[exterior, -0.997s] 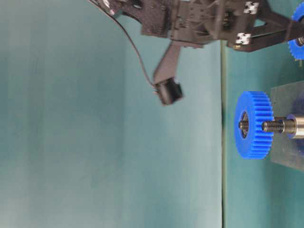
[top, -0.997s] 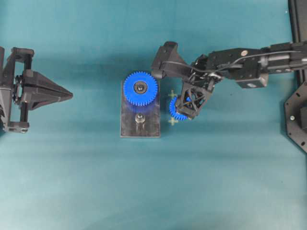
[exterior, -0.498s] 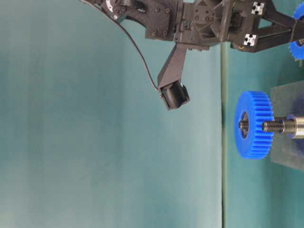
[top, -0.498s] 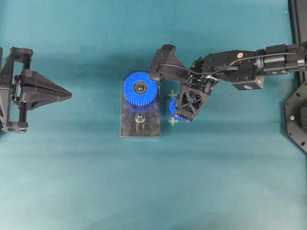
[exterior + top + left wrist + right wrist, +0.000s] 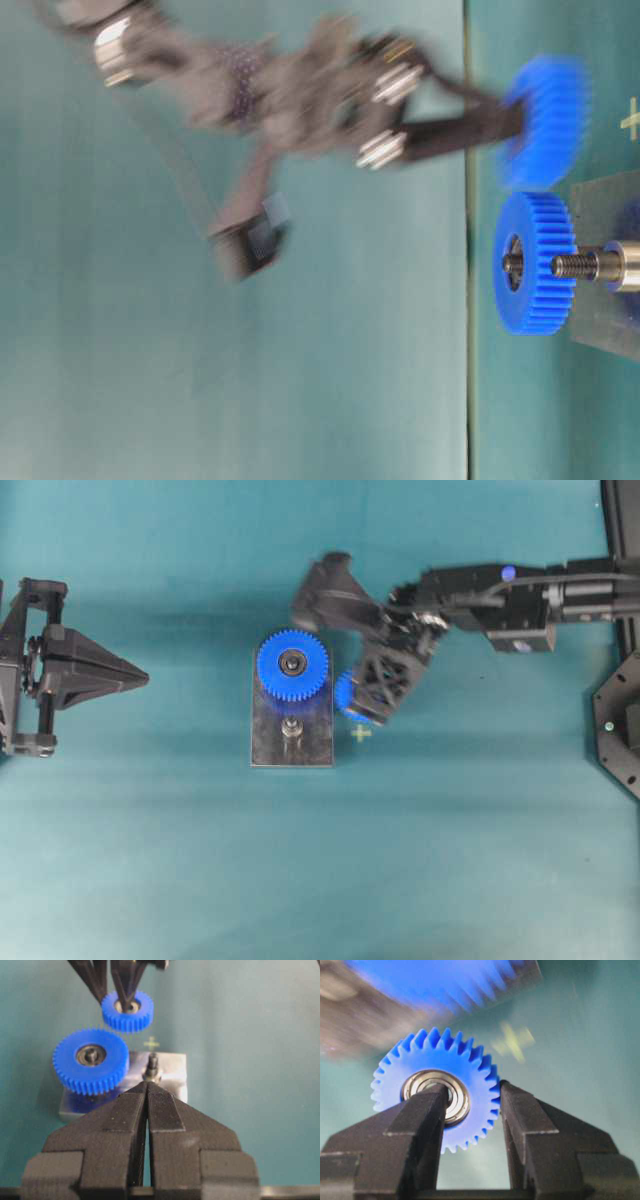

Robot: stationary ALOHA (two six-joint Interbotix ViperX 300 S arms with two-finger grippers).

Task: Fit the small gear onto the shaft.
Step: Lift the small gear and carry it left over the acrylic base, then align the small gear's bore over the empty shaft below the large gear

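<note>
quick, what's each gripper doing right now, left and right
Left gripper: closed, holding nothing.
Right gripper: closed on the small gear, one finger through its centre hole, one outside the rim.

No readable text, labels, brands or numbers in any view. Only sign: a pale yellow plus mark (image 5: 361,733) on the teal table (image 5: 450,860), just right of the grey plate (image 5: 270,750); also seen from the left wrist and right wrist cameras.
</note>
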